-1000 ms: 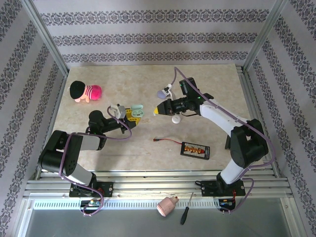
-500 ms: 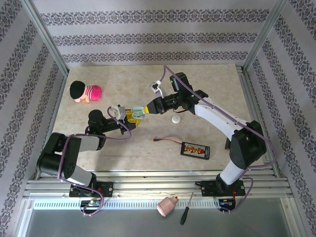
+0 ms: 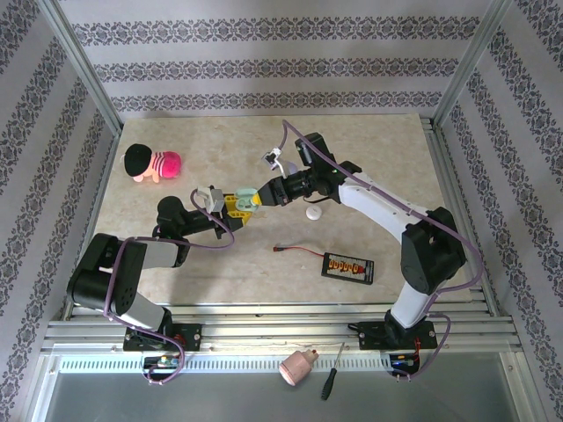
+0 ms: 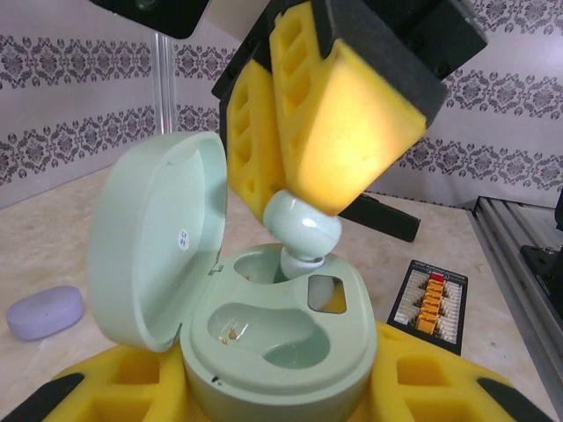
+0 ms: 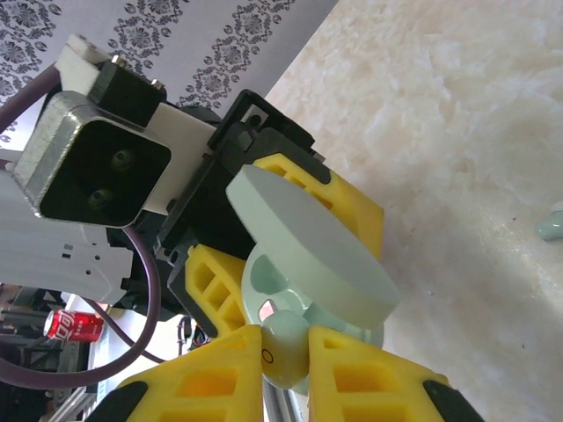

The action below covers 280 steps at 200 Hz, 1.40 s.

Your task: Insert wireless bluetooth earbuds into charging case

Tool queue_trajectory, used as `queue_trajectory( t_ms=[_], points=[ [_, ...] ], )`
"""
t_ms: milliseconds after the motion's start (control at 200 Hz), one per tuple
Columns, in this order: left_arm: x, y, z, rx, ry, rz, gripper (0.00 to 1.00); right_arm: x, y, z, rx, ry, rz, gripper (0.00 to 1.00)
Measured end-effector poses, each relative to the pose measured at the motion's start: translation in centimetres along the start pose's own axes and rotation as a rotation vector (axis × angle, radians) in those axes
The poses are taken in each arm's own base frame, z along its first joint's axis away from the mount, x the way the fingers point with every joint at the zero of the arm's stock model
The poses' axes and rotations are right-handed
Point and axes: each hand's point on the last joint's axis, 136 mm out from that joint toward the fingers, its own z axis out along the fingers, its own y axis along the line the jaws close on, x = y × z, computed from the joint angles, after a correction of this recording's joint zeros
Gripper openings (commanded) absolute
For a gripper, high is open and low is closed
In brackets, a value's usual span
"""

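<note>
My left gripper [image 4: 273,400] is shut on the base of a pale green charging case [image 4: 281,352], whose lid [image 4: 158,237] stands open to the left. My right gripper [image 5: 284,360] is shut on a pale green earbud [image 5: 283,347]. The earbud [image 4: 303,230] has its tip down in the case's far well, and the near well [image 4: 281,338] is empty. In the top view both grippers, left [image 3: 236,203] and right [image 3: 260,196], meet at the case [image 3: 245,193] left of the table's middle. Another pale green earbud [image 5: 552,224] lies on the table.
A lavender case [image 4: 44,312] lies on the table behind the green one. A white case [image 3: 314,212] sits under the right arm. A black battery pack [image 3: 348,266] with a red lead lies front right, a plush toy [image 3: 151,163] back left.
My right arm has swung left from the table's middle, carrying the earbud to the open case. The left arm and the case have stayed put.
</note>
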Motion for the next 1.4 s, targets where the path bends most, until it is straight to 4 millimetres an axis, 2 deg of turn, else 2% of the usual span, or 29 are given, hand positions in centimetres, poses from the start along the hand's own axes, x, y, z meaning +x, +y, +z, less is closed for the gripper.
queue_trajectory(
  t_ms=[130, 435, 550, 675, 779, 844, 979, 1114, 1254, 1399],
  points=[
    [0.0, 0.0, 0.0, 0.000, -0.001, 0.000, 0.35, 0.0, -0.2, 0.0, 0.007, 0.000, -0.002, 0.16],
    [0.1, 0.0, 0.0, -0.002, 0.003, -0.010, 0.36, 0.0, -0.5, 0.0, 0.030, -0.004, -0.016, 0.48],
    [0.0, 0.1, 0.0, -0.005, 0.001, -0.002, 0.35, -0.2, -0.6, -0.3, 0.056, -0.016, -0.018, 0.54],
    [0.0, 0.6, -0.3, -0.025, 0.000, 0.002, 0.35, -0.2, 0.1, -1.3, 0.084, -0.046, -0.053, 0.58],
    [0.0, 2.0, -1.3, -0.087, -0.002, 0.011, 0.35, -0.5, 0.7, -2.7, 0.114, -0.104, -0.088, 0.59],
    [-0.1, 3.1, -2.1, -0.136, -0.005, 0.020, 0.35, -1.0, 0.4, -3.6, 0.148, -0.156, -0.095, 0.59],
    [-0.5, 4.9, -3.9, -0.227, -0.012, 0.039, 0.35, -2.3, -2.3, -4.7, 0.239, -0.253, -0.032, 0.58],
    [-1.1, 6.1, -5.4, -0.300, -0.027, 0.064, 0.35, -2.8, -5.7, -3.8, 0.294, -0.286, 0.074, 0.57],
    [-1.5, 7.0, -6.4, -0.368, -0.043, 0.084, 0.35, -1.3, -9.6, -0.1, 0.351, -0.228, 0.166, 0.54],
    [-1.4, 7.8, -7.6, -0.433, -0.053, 0.083, 0.35, -0.2, -12.2, 4.1, 0.392, -0.154, 0.203, 0.51]
  ],
)
